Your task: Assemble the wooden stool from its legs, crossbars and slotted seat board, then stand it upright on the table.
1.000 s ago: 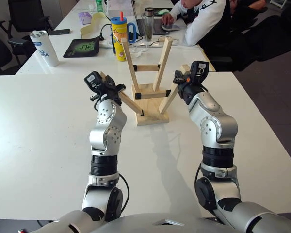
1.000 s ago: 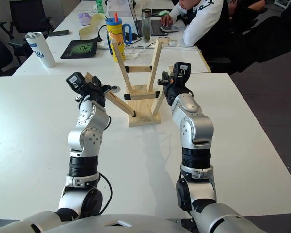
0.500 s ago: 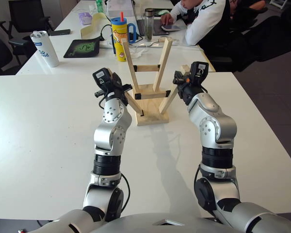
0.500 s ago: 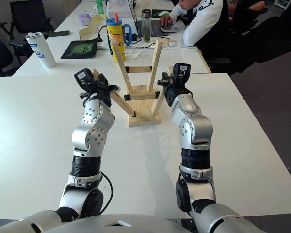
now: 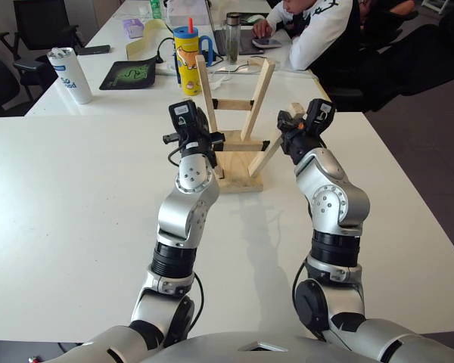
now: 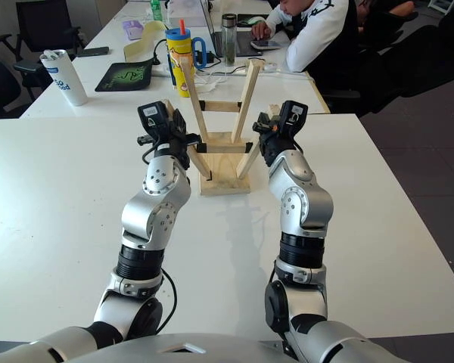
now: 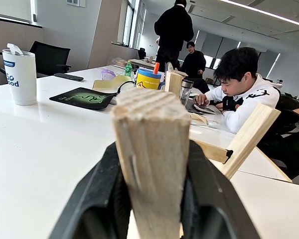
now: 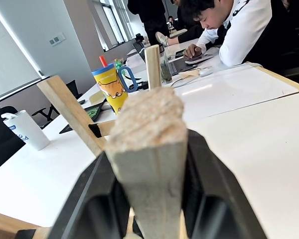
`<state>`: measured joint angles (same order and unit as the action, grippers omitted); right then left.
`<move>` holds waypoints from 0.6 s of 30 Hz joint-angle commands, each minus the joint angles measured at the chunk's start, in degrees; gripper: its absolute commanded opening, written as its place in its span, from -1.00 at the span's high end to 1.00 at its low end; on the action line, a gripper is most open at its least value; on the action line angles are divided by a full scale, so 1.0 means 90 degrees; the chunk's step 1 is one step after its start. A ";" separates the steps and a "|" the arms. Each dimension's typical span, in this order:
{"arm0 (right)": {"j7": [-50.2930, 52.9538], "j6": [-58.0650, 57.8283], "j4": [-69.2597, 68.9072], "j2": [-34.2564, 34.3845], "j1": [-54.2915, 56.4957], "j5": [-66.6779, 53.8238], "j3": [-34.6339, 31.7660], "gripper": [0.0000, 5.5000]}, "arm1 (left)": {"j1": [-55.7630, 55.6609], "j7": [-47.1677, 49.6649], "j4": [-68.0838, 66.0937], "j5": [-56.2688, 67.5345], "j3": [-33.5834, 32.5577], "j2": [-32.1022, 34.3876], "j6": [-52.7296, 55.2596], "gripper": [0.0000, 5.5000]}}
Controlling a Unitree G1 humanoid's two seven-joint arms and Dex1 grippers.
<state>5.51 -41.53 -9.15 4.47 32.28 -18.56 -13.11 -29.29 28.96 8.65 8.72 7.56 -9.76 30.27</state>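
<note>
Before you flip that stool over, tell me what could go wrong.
1. The stool rests upside down, and the left gripper and right gripper each clamp just one leg; lifting by those two could strain or pull loose their joints.
2. It sits near the table's far edge; swinging it over might knock its free legs into the yellow cup beyond.

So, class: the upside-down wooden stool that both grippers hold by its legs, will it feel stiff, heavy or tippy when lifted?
Probably light: the stool is slim bare wood. Likely fairly stiff, since a crossbar ties the legs, though joints might shift. Flat on its seat board it looks stable; lifted by two splayed legs, it may swing.
</note>
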 commanded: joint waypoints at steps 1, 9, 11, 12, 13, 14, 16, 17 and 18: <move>-0.0501 0.0417 -0.0108 0.0401 0.0278 -0.0661 0.0105 0.62 | 0.0654 -0.0488 -0.0682 0.0124 0.0378 -0.0197 0.1786 0.63; -0.1172 0.1288 -0.0691 0.0336 0.0105 -0.0574 0.0696 0.62 | 0.0476 -0.0644 -0.0678 0.0263 0.0298 -0.0228 0.2751 0.63; -0.1288 0.1422 -0.0702 0.0272 0.0101 -0.0533 0.0785 0.62 | 0.0435 -0.0617 -0.0651 0.0298 0.0217 -0.0273 0.2871 0.63; -0.1378 0.1520 -0.0680 0.0232 0.0088 -0.0506 0.0814 0.62 | 0.0403 -0.0605 -0.0659 0.0322 0.0152 -0.0302 0.2952 0.63; -0.1462 0.1609 -0.0645 0.0196 0.0071 -0.0477 0.0831 0.62 | 0.0355 -0.0611 -0.0684 0.0340 0.0100 -0.0313 0.3014 0.63; -0.1524 0.1672 -0.0613 0.0177 0.0049 -0.0459 0.0835 0.62 | 0.0314 -0.0602 -0.0705 0.0376 0.0022 -0.0346 0.3094 0.63; -0.1601 0.1767 -0.0543 0.0132 -0.0020 -0.0378 0.0864 0.62 | 0.0229 -0.0606 -0.0728 0.0395 -0.0050 -0.0334 0.3165 0.63; -0.1639 0.1813 -0.0513 0.0107 -0.0038 -0.0347 0.0879 0.62 | 0.0188 -0.0596 -0.0744 0.0410 -0.0100 -0.0336 0.3200 0.63; -0.1707 0.1891 -0.0481 0.0061 -0.0053 -0.0308 0.0912 0.62 | 0.0140 -0.0584 -0.0770 0.0414 -0.0150 -0.0325 0.3224 0.63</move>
<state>1.39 -34.41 -9.31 3.88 28.75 -15.20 -8.38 -29.62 27.85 12.83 9.43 6.28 -9.63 38.43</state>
